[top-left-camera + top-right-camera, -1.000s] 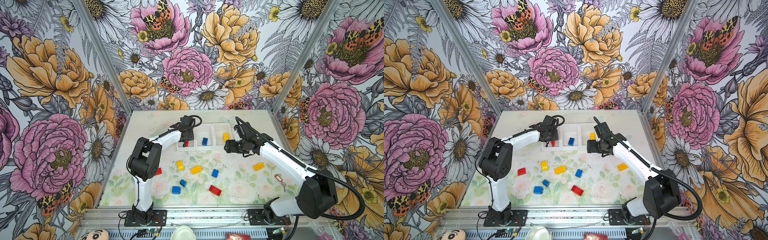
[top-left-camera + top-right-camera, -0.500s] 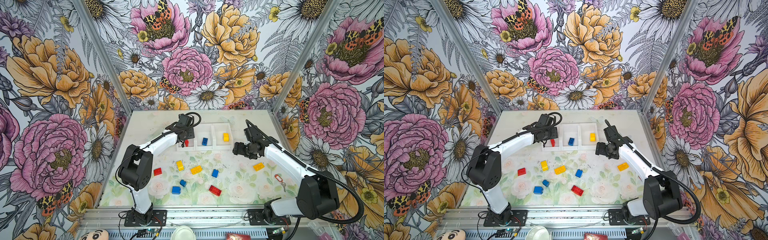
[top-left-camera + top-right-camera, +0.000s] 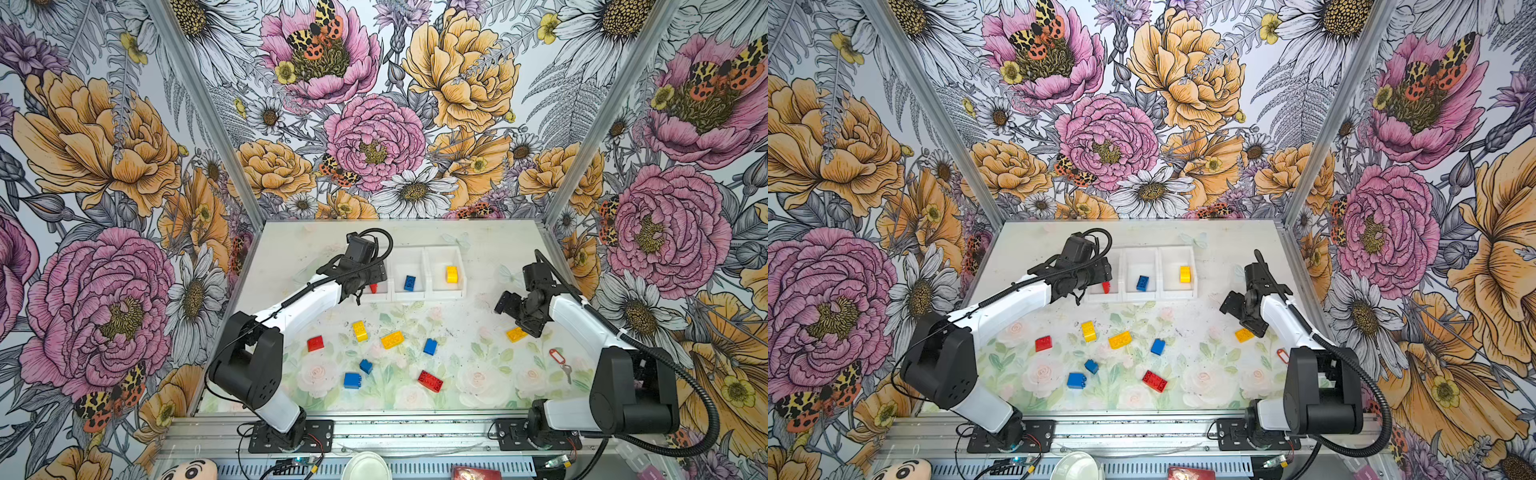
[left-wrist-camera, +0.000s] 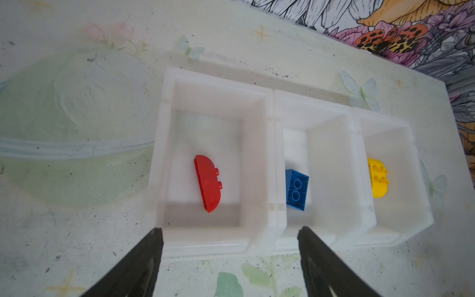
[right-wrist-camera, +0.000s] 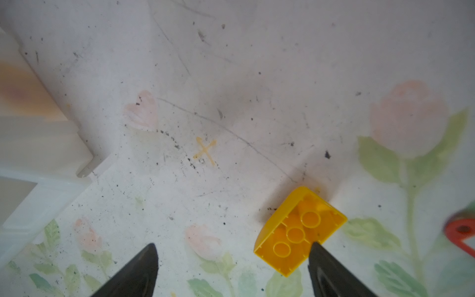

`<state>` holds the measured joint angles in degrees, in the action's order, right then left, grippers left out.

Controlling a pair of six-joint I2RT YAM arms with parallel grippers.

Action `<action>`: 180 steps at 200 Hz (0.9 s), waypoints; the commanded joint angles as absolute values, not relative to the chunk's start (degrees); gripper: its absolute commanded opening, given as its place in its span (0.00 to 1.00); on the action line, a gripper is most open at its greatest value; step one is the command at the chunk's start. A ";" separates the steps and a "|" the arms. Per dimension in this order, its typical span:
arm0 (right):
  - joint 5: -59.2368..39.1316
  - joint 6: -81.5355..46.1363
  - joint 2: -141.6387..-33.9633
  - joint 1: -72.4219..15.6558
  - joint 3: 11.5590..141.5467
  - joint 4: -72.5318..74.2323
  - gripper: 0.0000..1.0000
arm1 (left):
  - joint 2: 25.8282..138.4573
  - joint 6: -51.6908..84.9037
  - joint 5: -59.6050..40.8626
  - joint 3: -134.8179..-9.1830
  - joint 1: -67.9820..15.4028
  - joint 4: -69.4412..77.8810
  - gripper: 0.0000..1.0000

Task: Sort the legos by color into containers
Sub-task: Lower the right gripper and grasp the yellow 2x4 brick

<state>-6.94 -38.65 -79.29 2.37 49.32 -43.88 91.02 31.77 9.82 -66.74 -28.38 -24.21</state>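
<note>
The white tray [image 3: 446,296] of three bins sits toward the back of the table [image 3: 486,249], so I'll place everything from it.

The left gripper [image 4: 230,229] hangs over the tray's left-end bin. Its jaws are spread wide and there is nothing between them. On the floor of that bin, below the gripper, a red brick [image 4: 208,183] lies tipped on its side. The middle bin holds one blue brick [image 4: 297,190]. The right-end bin holds one yellow brick [image 4: 377,177] with its studs showing.

The right gripper [image 5: 234,245] is off to the right of the tray and a little nearer the front, low over the table. Its jaws are also wide apart and empty. An upturned yellow brick [image 5: 299,231] lies on the table beside it, hollow side up. In the wrist view one finger [image 5: 334,272] overlaps the brick's corner, and I cannot tell whether they touch. A red key tag [image 3: 556,356] lies further still from the tray.

Seven more pieces lie loose on the table in front of the tray:
- Nearest the tray are a short yellow brick [image 3: 360,331] and a long yellow brick [image 3: 392,339].
- A small red brick [image 3: 315,343] lies to the left of those.
- A tilted blue brick [image 3: 430,346] lies to their right.
- Further from the tray are a small blue brick [image 3: 365,366], a square blue brick [image 3: 351,380] and a long red brick [image 3: 430,381].
</note>
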 commanded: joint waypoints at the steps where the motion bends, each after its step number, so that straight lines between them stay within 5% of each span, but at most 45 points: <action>1: -7.69 -40.67 -77.43 4.30 48.26 -43.07 0.90 | 88.89 33.47 8.56 -65.29 -28.74 -21.72 0.86; 180: -5.35 -42.00 -84.98 6.95 45.01 -39.53 0.63 | 85.56 35.42 6.96 -60.67 -29.34 -17.67 0.93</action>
<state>-7.11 -41.36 -83.74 6.79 45.89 -41.15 87.18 34.61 8.01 -61.45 -28.77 -19.38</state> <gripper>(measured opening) 0.657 0.928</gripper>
